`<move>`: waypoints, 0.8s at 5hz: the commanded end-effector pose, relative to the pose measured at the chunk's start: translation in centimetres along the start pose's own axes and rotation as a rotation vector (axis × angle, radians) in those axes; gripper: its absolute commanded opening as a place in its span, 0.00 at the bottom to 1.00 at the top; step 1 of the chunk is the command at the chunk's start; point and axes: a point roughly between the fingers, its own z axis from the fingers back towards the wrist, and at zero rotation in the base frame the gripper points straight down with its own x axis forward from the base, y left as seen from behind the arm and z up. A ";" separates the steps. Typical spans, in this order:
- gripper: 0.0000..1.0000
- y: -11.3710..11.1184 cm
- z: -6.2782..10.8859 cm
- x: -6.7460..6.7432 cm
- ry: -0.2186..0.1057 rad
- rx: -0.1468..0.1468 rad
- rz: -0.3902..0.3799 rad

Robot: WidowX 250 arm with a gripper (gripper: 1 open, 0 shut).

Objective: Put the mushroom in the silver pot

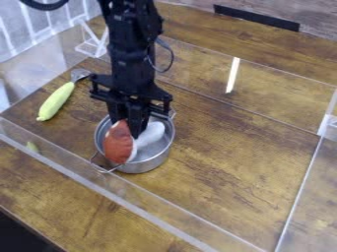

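Observation:
The silver pot [156, 151] stands on the wooden table, left of centre. The mushroom [121, 145], reddish-brown cap to the left and white stem to the right, hangs tilted inside the pot's rim at its left side. My gripper [136, 124] reaches down from above and is shut on the mushroom. I cannot tell whether the cap touches the pot's floor.
A utensil with a yellow-green handle lies to the left of the pot. A clear acrylic wall [237, 77] rings the work area. A white wire rack [93, 41] stands at the back left.

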 end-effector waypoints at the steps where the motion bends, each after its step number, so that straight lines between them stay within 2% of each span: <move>1: 0.00 0.0 0.0 -0.2 -0.041 -0.004 0.014; 2: 0.00 -0.2 -0.9 -0.4 -0.043 -0.008 0.026; 4: 0.00 1.1 -0.9 0.0 -0.044 -0.017 -0.057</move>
